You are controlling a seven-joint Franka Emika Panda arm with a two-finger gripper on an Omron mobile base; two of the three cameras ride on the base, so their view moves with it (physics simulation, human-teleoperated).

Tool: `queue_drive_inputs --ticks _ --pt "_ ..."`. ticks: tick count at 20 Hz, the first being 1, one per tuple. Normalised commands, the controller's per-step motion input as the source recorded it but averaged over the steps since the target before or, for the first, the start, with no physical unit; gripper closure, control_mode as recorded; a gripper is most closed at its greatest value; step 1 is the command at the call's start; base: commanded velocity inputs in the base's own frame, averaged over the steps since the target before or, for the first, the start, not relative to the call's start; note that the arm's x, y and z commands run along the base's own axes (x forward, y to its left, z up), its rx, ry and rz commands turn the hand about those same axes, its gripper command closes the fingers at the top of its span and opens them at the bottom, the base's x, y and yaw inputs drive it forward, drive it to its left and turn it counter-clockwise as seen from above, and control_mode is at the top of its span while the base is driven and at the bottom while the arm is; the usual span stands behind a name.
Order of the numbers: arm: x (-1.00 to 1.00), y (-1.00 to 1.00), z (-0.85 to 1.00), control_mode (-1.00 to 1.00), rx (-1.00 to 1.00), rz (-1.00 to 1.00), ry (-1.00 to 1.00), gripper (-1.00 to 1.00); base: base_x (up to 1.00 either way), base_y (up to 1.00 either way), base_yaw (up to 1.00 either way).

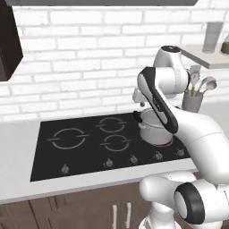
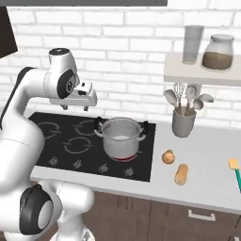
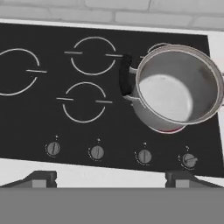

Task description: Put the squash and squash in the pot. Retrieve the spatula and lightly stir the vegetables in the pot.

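**Claw released above cooktop; squashes on the counter**

No legible brands, labels or writing on any item. The claw (image 2: 85, 108) hangs over the black cooktop (image 2: 66, 136), left of the pot (image 2: 121, 137), jaws spread wide, holding nothing. The pot sits on the right-hand burner, its interior bare. Both squashes (image 2: 168, 156) (image 2: 181, 174) lie on the counter (image 2: 202, 164) right of the cooktop, apart from each other. The spatula (image 2: 235, 170) lies at the counter's far right. A utensil crock (image 2: 183, 123) stands behind the squashes, beneath a shelf (image 2: 202, 73) bearing a glass (image 2: 193, 44) and a jar (image 2: 219, 52).

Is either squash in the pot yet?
No, the pot is bare inside in the hand view, and both squashes lie on the counter to its right.
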Motion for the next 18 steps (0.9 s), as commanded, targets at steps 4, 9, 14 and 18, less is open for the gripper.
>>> queue_drive_inputs --ticks 4,9,14,18 --pt "0.0 0.0 0.0 1.0 0.0 0.0 0.0 -1.0 0.14 -0.73 -0.02" --pt "0.0 0.0 0.0 1.0 0.0 0.0 0.0 -1.0 0.15 -0.64 -0.03" --pt "0.0 0.0 0.0 1.0 0.0 0.0 0.0 -1.0 0.12 -0.64 -0.03" --pt "0.0 0.0 0.0 1.0 0.0 0.0 0.0 -1.0 0.2 -0.53 -0.04"
